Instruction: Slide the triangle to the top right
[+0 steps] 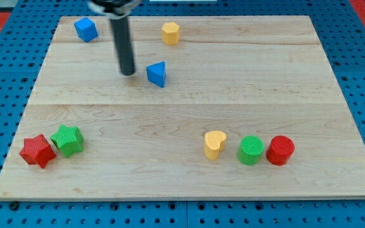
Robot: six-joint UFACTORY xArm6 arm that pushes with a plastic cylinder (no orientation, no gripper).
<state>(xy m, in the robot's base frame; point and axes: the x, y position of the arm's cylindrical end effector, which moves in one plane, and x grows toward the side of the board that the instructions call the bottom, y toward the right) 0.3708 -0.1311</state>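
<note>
Camera view: my tip (127,71) on board (189,114), blue triangle (158,73) just right of tip, apart; no jaws, bare rod.

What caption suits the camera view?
My tip sits just left of the blue triangle on the wooden board.

Illumination is bright and even across the wooden board (189,107). Shadows beneath blocks are short and soft. The rod (123,38) appears motion-blurred at frame top.
</note>
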